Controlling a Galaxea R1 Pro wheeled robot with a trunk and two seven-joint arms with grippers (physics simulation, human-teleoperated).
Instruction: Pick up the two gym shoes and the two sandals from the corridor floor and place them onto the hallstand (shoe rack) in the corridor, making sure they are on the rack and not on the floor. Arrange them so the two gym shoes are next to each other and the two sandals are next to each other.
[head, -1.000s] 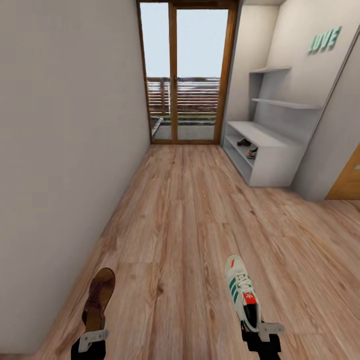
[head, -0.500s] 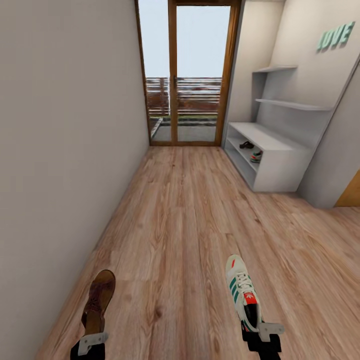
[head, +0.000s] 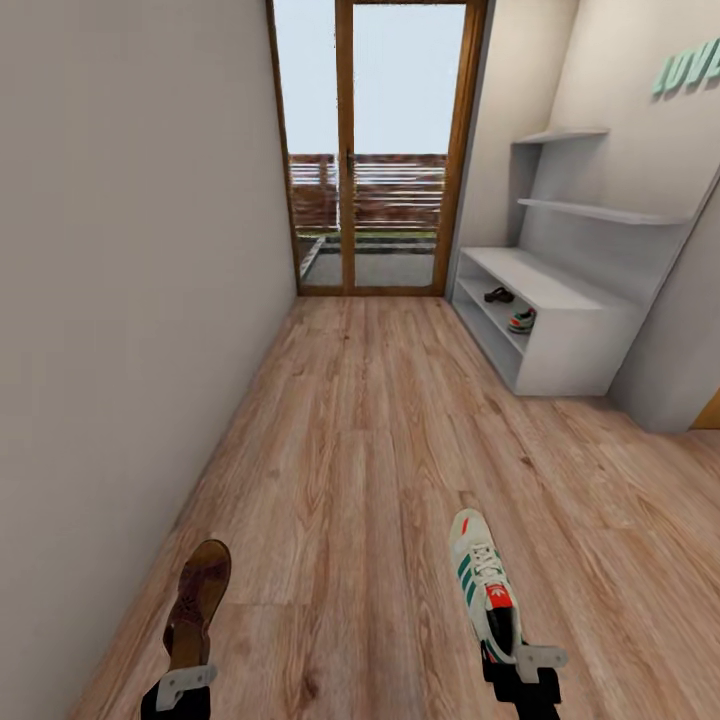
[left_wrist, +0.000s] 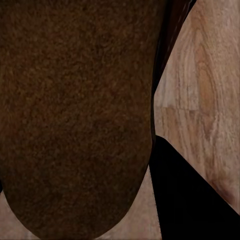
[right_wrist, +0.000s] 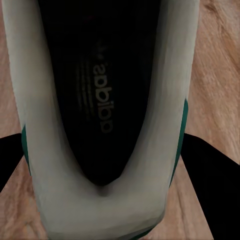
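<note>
My left gripper (head: 186, 682), low in the head view, is shut on the heel of a brown sandal (head: 198, 598) held above the corridor floor (head: 370, 450). In the left wrist view the sandal (left_wrist: 75, 115) shows close up. At the lower right, my right gripper (head: 522, 667) is shut on the heel of a white gym shoe (head: 482, 580) with green stripes. The right wrist view looks into that gym shoe (right_wrist: 100, 100), with dark fingers (right_wrist: 212, 180) at its sides. Ahead on the right stands the hallstand (head: 575, 355). On one of its shelves lie the other sandal (head: 498, 295) and the other gym shoe (head: 522, 321), side by side.
A plain wall (head: 120, 300) runs close along the left. A wood-framed glass door (head: 375, 150) closes the far end of the corridor. Floating shelves (head: 600, 210) and teal letters (head: 690, 68) hang above the hallstand. Open wood floor lies between me and the hallstand.
The whole view has shifted: the hallstand and door show a little nearer, with the hallstand further right, so the camera moved. Both grippers keep the same hold on the sandal and the gym shoe.
</note>
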